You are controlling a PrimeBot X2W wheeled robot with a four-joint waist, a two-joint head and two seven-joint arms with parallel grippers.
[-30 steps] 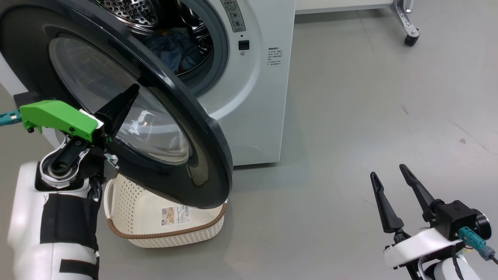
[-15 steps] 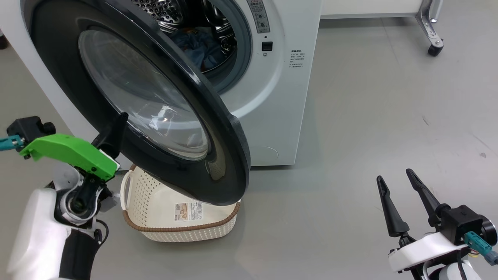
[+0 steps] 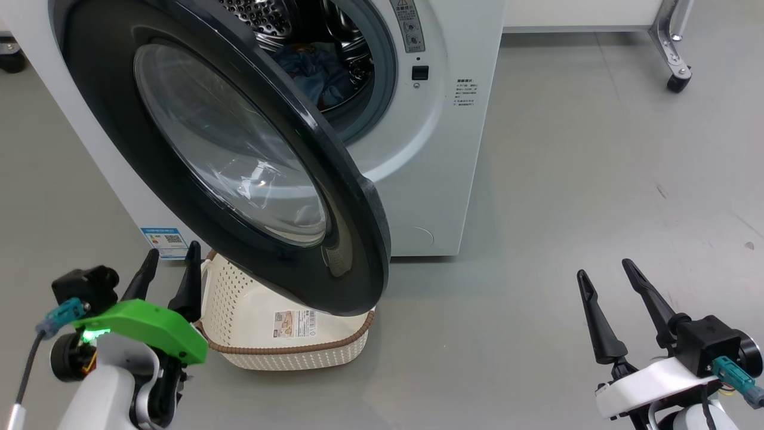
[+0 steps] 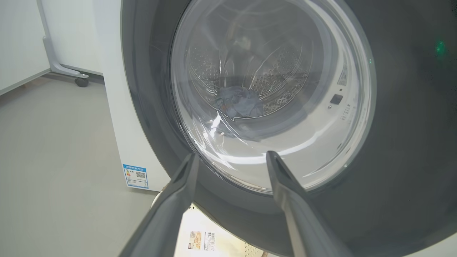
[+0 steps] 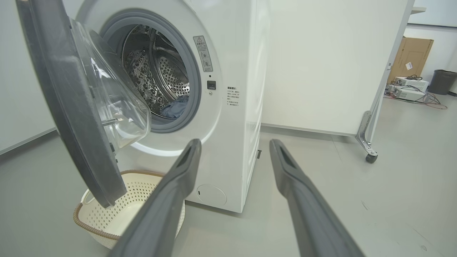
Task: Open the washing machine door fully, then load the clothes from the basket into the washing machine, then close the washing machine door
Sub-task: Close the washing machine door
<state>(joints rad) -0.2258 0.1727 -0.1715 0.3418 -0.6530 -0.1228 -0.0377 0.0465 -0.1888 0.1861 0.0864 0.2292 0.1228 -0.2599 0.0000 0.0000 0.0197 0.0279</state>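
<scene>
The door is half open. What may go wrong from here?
The washing machine door hangs above the basket, so swinging it may scrape the rim. The open left end effector sits beside the basket and may nudge it when rising. The clothes lie deep in the drum; closing is unlikely to pinch them.

No wording, brand or number is legible at this size.

On the washing machine (image 3: pixel 441 179), a grey warning strip (image 3: pixel 407 24) at the top centre of the head view, right of the drum opening, bears a triangle sign and round symbols; its lettering is illegible. Just right of it is a block of small dark print (image 3: pixel 465 91), unreadable. At the cabinet's lower left, a blue sticker (image 3: pixel 164 242) carries a QR-type square.

On the basket (image 3: pixel 239 298), lower centre, a white sticker (image 3: pixel 295 324) shows a barcode; its digits are illegible.

On the cardboard box (image 5: pixel 410 53), upper right of the right wrist view, a small white label is unreadable.
</scene>
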